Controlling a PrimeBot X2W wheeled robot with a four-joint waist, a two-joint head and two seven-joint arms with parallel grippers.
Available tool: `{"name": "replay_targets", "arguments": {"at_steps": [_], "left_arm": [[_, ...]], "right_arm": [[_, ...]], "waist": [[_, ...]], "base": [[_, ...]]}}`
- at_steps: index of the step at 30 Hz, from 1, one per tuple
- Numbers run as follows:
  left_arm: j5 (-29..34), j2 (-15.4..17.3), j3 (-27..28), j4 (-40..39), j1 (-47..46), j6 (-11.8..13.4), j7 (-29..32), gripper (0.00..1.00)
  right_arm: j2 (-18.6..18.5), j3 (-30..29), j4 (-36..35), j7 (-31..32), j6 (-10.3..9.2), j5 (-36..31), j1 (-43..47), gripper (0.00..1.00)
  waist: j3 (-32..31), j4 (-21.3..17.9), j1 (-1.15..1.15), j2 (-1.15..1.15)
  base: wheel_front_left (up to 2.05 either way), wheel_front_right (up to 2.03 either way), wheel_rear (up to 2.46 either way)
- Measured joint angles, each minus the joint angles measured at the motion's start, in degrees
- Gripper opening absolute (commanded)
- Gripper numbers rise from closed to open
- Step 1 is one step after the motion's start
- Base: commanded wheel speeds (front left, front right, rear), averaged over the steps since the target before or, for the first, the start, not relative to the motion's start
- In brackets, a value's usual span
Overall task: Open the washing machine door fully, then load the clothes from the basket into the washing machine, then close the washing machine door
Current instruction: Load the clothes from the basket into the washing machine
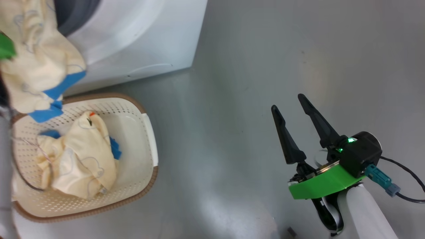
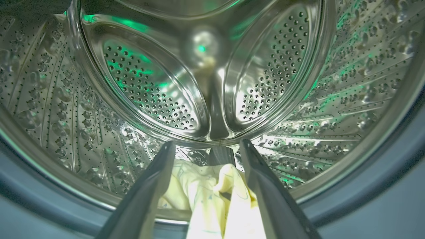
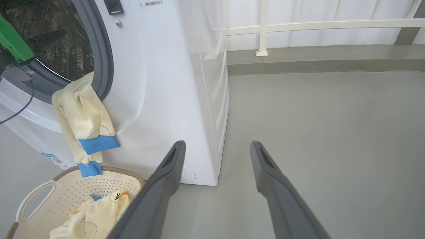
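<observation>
My left gripper [image 2: 207,143] is open at the mouth of the washing machine [image 1: 139,36], facing its steel drum [image 2: 149,93]. A cream-yellow garment [image 2: 212,192] lies loose between and below its fingers. That garment [image 3: 84,122] drapes over the grey gasket and hangs down the white front, its blue cuffs just above the basket [image 3: 109,169]. More of the clothes [image 1: 79,156] lie in the basket [image 1: 146,186]. My right gripper [image 1: 287,102] is open and holds nothing, off to the right over the floor. The washing machine door is out of view.
Grey floor [image 1: 232,99] stretches to the right of the machine and basket. In the right wrist view a white railing [image 3: 315,25] and a low kerb run along the far side. A dark cable [image 1: 408,179] trails from my right wrist.
</observation>
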Motion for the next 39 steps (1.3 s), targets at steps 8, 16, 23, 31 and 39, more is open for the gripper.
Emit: {"name": "replay_targets", "arguments": {"at_steps": [8,16,23,31,39], "left_arm": [[3.98,-4.30,0.53,-16.89,16.91,3.53,0.00,1.00],[6.37,-7.30,0.05,-31.55,35.45,6.16,-0.01,1.00],[7.24,-8.68,-1.42,-35.44,47.45,6.99,0.00,1.00],[7.21,-9.55,-3.57,-36.40,57.23,7.37,0.09,1.00],[6.69,-9.57,-4.86,-36.49,62.57,7.36,1.57,1.00]], "right_arm": [[0.00,-1.77,0.54,0.02,0.00,-0.46,2.27,1.00],[0.01,-3.54,0.68,1.12,0.00,-1.67,5.45,1.00],[0.03,-4.63,1.22,2.14,0.00,-2.72,8.62,1.00],[0.05,-4.92,1.20,3.46,0.00,-2.89,12.56,1.00],[0.09,-4.82,0.42,4.65,0.00,-3.13,15.98,1.00]], "waist": [[-3.80,2.15,0.00,0.00],[-8.75,4.57,0.00,0.00],[-13.77,6.16,0.00,0.00],[-19.61,7.57,0.00,0.00],[-24.55,8.83,0.00,0.00]], "base": [[0.00,0.00,0.00],[0.00,0.00,0.00],[0.00,0.00,0.00],[0.00,0.00,0.00],[0.00,0.00,0.00]]}}
